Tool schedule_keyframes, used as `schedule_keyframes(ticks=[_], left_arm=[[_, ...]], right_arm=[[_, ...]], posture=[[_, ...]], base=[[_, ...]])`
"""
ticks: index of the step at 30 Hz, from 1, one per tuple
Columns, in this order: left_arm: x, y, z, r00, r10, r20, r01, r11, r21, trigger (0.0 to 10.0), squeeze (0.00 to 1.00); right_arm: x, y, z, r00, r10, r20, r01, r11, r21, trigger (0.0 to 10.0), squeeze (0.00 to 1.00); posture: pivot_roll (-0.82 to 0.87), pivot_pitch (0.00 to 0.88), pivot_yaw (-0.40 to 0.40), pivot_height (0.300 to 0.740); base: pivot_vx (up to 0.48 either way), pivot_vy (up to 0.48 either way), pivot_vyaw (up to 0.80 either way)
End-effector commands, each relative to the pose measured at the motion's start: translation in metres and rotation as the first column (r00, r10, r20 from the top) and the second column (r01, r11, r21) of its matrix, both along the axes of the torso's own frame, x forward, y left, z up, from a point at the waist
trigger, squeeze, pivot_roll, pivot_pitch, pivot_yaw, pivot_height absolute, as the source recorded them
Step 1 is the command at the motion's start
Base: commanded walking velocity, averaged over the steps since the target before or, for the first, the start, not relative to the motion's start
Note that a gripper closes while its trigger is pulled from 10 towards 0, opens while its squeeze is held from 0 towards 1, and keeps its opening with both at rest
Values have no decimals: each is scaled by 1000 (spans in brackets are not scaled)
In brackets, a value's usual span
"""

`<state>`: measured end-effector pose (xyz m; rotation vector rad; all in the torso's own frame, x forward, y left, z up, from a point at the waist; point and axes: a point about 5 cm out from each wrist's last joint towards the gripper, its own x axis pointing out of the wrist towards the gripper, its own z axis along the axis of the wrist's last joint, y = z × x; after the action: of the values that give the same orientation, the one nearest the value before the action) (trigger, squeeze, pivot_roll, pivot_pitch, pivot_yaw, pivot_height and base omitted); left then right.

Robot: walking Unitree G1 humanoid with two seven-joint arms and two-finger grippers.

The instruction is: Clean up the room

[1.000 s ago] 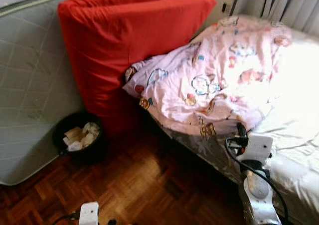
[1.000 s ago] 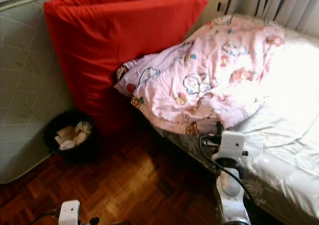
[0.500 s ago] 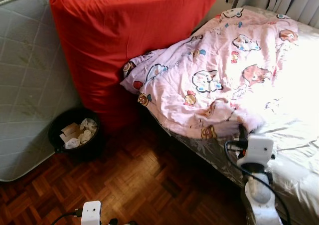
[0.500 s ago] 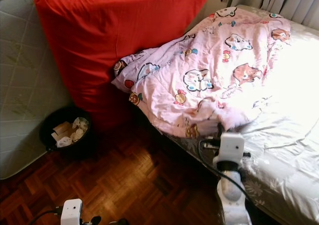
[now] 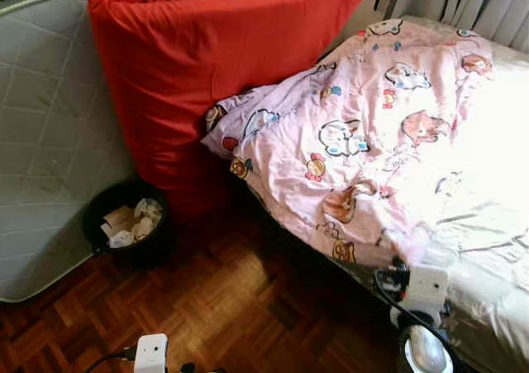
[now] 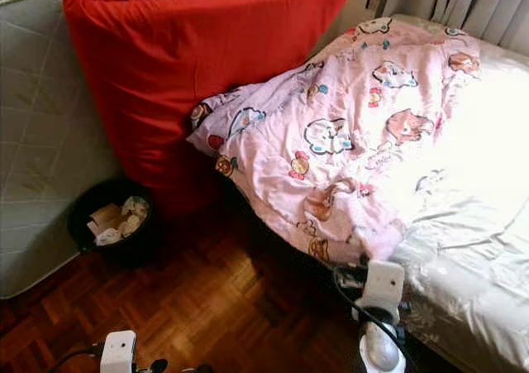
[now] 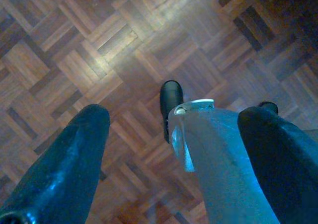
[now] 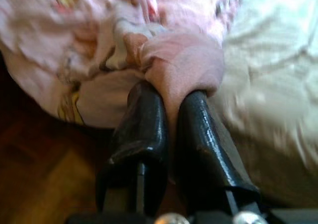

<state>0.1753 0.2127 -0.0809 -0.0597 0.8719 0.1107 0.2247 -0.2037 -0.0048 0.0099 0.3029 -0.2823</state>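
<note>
A pink cartoon-print blanket [image 5: 355,133] lies crumpled across the bed [image 5: 488,257], its near edge hanging over the bedside. My right gripper [image 8: 169,92] is shut on a fold of that edge [image 8: 184,65], with pink cloth bunched between the two black fingers. In the head views the right wrist [image 5: 426,286] sits low at the bedside, just below the blanket's corner. My left gripper [image 7: 174,114] hangs open above the parquet floor [image 7: 99,50], holding nothing, and its wrist [image 5: 150,352] shows at the bottom edge.
A big red cushion [image 5: 207,67] leans against the wall at the head of the bed. Beside it stand a grey quilted mattress [image 5: 41,141] and a black bin [image 5: 128,224] with crumpled paper. Curtains [image 5: 479,1] hang behind the bed. My own foot [image 7: 171,100] is on the floor.
My right gripper has drawn back and down along the bedside with the blanket's edge in it, stretching the blanket further over the side. The left arm has stayed put.
</note>
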Motion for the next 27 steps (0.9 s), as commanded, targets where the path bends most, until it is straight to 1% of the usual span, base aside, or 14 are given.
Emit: schedule_keyframes(ticks=[1,2,3,6,9,12,13,14,16,20,21,23,24,27], left_arm=[[-8,1,-4,999,2,-32,-2,1000,3,10000,0],[-8,1,-4,999,2,-32,-2,1000,3,10000,0],[-8,1,-4,1000,3,-31,-3,1000,2,10000,0],[-8,1,-4,1000,4,-30,-3,1000,3,10000,0],[-8,2,-4,1000,3,-30,-3,1000,3,10000,0],[-8,2,-4,1000,1,-31,-1,1000,4,10000,0],[-9,2,-4,999,-2,-33,2,1000,5,10000,0],[-9,2,-4,999,-2,-33,2,1000,5,10000,0],[-8,2,-4,999,-8,-32,8,1000,9,10000,0],[-8,3,-3,999,-13,-32,13,1000,10,10000,0],[-8,2,-3,999,-13,-33,14,1000,10,10000,0],[-8,2,-3,999,-14,-33,14,1000,10,10000,0],[-8,2,-3,999,-16,-33,16,1000,10,10000,0],[-8,2,-3,999,-18,-33,18,1000,10,10000,0]], right_arm=[[-14,-7,-18,995,-39,-93,42,999,29,10000,0],[-14,-7,-18,995,-39,-93,42,999,29,10000,0],[-20,-8,-26,989,-34,-147,38,999,28,10000,0],[-33,-10,-42,968,-22,-251,30,999,30,10000,0],[-39,-11,-49,954,-23,-299,33,999,29,10000,0],[-47,-10,-58,930,-8,-367,23,999,38,10000,0],[-50,-8,-60,924,-1,-383,11,1000,23,10000,0],[-50,-8,-60,924,-1,-383,11,1000,23,10000,0],[-43,-13,-51,960,-56,-275,60,998,3,10000,0],[-41,-14,-44,974,-93,-207,95,995,0,10000,0],[-41,-14,-40,983,-96,-155,96,995,-10,10000,0],[-42,-13,-38,986,-93,-141,92,996,-15,10000,0],[-43,-8,-37,991,-61,-123,56,998,-40,10000,0],[-45,-2,-35,994,-19,-104,10,997,-79,10000,0]], posture=[[69,154,-21,740],[69,154,-21,740],[70,154,-23,740],[69,155,-23,740],[69,155,-22,740],[68,155,-20,740],[67,154,-20,740],[67,154,-20,740],[75,155,-20,740],[66,153,-19,740],[69,153,-20,740],[69,153,-20,740],[65,151,-21,740],[65,151,-23,740]], base=[[0,0,0],[0,0,0],[0,0,0],[0,0,0],[0,0,0],[0,0,0],[0,0,0],[0,0,0],[0,0,0],[0,0,0],[0,0,0],[0,0,0],[0,0,0],[0,0,0]])
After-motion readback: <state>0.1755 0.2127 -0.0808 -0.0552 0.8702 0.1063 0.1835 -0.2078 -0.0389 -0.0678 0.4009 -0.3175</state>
